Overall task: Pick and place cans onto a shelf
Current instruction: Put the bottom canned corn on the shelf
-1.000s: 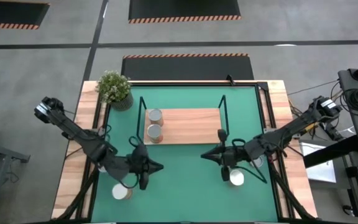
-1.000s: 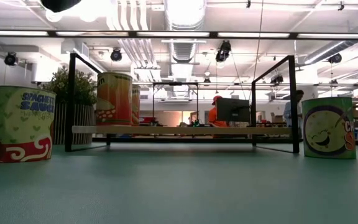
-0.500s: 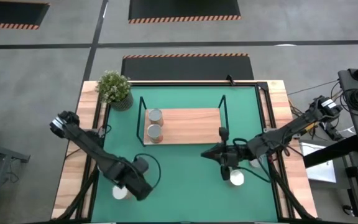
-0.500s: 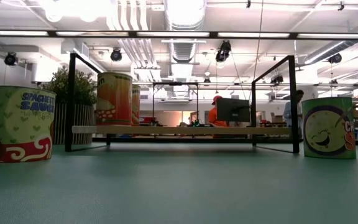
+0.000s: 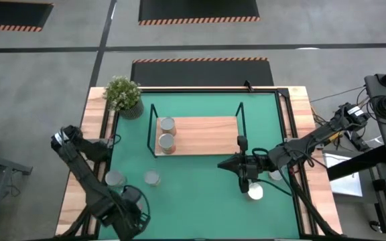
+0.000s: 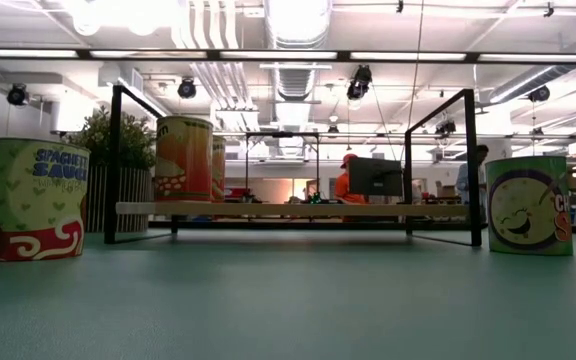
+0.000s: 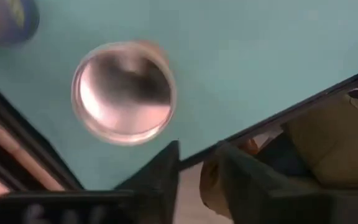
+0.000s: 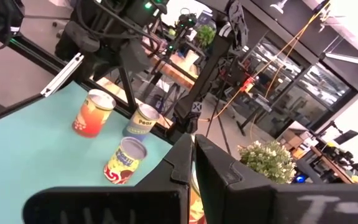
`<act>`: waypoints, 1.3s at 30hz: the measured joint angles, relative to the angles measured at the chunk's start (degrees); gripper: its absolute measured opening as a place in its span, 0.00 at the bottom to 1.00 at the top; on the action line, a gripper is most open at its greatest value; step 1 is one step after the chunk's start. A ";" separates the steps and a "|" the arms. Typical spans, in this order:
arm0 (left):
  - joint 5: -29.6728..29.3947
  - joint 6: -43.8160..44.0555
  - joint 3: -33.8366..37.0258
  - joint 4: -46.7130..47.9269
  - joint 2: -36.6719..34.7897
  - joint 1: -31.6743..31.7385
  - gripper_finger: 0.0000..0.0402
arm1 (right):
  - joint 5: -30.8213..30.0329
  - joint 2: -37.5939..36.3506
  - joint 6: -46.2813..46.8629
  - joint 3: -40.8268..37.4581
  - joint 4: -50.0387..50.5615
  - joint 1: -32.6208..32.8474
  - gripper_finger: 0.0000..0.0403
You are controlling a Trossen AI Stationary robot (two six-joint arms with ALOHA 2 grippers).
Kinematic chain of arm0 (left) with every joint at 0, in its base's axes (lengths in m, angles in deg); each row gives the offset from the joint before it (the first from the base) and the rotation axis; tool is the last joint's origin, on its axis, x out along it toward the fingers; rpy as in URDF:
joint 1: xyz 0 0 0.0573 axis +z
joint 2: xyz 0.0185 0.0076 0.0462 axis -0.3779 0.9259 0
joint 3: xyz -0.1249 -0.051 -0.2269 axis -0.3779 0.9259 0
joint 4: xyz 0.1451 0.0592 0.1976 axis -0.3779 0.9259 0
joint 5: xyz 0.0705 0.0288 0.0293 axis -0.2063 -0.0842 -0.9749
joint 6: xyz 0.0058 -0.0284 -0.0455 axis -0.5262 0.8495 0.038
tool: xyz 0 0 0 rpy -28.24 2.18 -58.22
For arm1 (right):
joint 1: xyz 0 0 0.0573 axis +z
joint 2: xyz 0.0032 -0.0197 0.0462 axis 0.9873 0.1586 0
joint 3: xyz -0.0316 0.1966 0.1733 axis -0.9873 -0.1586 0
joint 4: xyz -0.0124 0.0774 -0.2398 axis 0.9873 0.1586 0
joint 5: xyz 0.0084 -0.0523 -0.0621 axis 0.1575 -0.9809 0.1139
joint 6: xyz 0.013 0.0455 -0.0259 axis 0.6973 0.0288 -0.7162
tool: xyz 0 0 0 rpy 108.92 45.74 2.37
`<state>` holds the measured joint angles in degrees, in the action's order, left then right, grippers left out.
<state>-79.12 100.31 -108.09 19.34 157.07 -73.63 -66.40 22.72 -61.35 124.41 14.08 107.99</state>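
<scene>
The left hand (image 7: 194, 168), fingers nearly together and empty, hovers over a can (image 7: 124, 91), whose shiny top its wrist view shows.

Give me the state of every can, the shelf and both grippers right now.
Shelf: standing, left end loaded.
Rear shelf can: upright, placed.
Front shelf can: upright, placed.
Left mat can: upright, unplaced.
Middle mat can: upright, unplaced.
Right mat can: upright, unplaced.
Front-left can: upright, unplaced.
Left gripper: above the front-left can, not gripping.
Right gripper: shut, empty, before the shelf.
</scene>
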 joint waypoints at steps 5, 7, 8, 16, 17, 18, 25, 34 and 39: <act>-0.87 5.15 0.02 4.37 0.48 -1.50 0.55 | 0.00 -0.02 -0.04 0.00 -0.10 0.00 0.02; -1.03 5.22 0.03 5.49 0.95 -1.56 0.65 | 0.01 -0.02 -0.09 0.00 -0.20 0.00 0.02; -1.07 5.11 0.04 6.38 1.12 -1.55 0.69 | 0.02 -0.02 -0.19 0.00 -0.20 0.00 0.02; -3.78 4.90 0.13 8.60 1.81 -1.72 0.89 | 0.02 -0.02 -0.65 0.00 -0.21 0.00 0.02; -4.44 4.90 0.15 8.62 1.81 -1.75 0.89 | 0.02 -0.02 -0.65 0.00 -0.20 0.00 0.02; -4.72 4.87 0.25 8.62 1.81 -1.76 0.90 | 0.02 -0.02 -0.65 0.00 -0.20 0.00 0.02; -4.86 5.11 3.56 7.54 1.79 -1.74 0.90 | 0.02 -0.02 -0.55 0.00 -0.02 0.00 0.02; -4.18 5.33 8.22 2.51 1.44 -1.78 0.90 | 0.04 -0.02 -0.50 0.00 -0.01 0.00 0.02; -4.65 3.81 8.12 1.78 1.80 -1.70 0.87 | 0.02 -0.02 -0.50 0.00 0.07 0.00 0.02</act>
<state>-83.77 104.11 -99.96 21.11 158.88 -75.33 -66.38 22.70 -61.85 124.41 14.15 107.99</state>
